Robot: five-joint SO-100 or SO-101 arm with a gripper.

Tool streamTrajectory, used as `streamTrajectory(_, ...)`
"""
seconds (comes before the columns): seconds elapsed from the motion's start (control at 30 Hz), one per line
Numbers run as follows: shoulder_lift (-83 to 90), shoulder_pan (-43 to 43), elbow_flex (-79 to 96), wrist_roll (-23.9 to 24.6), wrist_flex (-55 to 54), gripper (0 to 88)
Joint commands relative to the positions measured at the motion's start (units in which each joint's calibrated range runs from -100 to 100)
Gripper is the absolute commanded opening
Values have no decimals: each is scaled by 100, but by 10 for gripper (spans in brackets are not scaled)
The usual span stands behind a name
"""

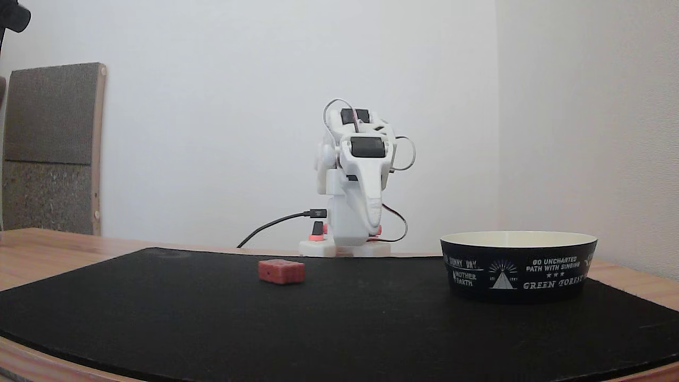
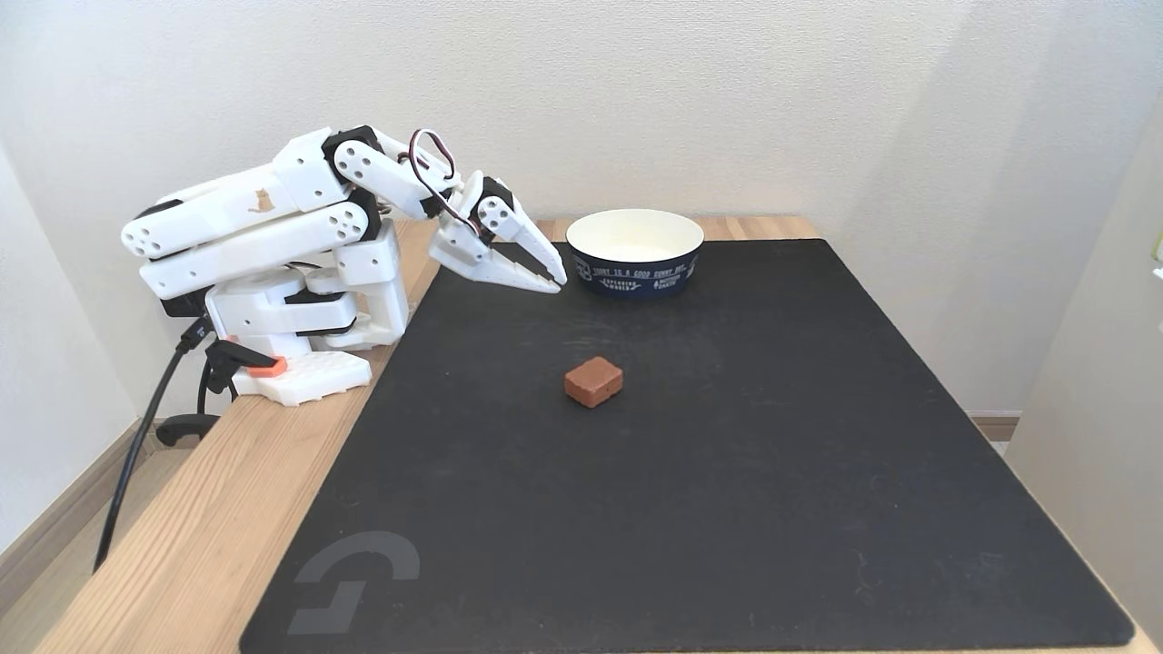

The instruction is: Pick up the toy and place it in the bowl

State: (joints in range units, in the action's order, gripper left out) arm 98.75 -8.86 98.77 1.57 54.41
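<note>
The toy (image 1: 281, 271) (image 2: 594, 381), a small dull-red block, lies flat on the black mat. The bowl (image 1: 519, 263) (image 2: 635, 257), black outside with white lettering and cream inside, stands at the mat's right in one fixed view and at its far edge in the other. My white arm is folded back over its base. The gripper (image 1: 374, 222) (image 2: 557, 282) points down toward the mat with its fingers together, holding nothing. It hangs above the mat's edge, just left of the bowl and well back from the toy.
A black mat (image 2: 727, 509) covers most of the wooden table (image 2: 227, 509). The arm's base (image 2: 304, 374) with red-orange knobs sits on the bare wood, black cables trailing off it. A grey padded board (image 1: 50, 148) leans against the wall. Walls stand close behind and to the right.
</note>
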Motion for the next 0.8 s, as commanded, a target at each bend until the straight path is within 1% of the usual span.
streamTrajectory(0.0,83,29,69,-37,-64,27)
streamTrajectory(0.03,83,37,69,-37,-64,28)
streamTrajectory(0.07,83,37,69,-42,-81,58)
streamTrajectory(0.2,83,54,69,-11,-73,225)
streamTrajectory(0.23,83,54,69,-11,-73,286)
streamTrajectory(0.27,83,54,69,-11,-81,306)
streamTrajectory(0.33,75,54,69,-11,-81,321)
streamTrajectory(0.5,33,113,42,-6,-107,325)
streamTrajectory(0.57,0,439,6,-6,-107,326)
streamTrajectory(0.63,-67,548,-148,-6,-73,326)
streamTrajectory(0.67,-209,581,-319,-6,-64,327)
streamTrajectory(0.77,-1476,598,-1463,5,-47,327)
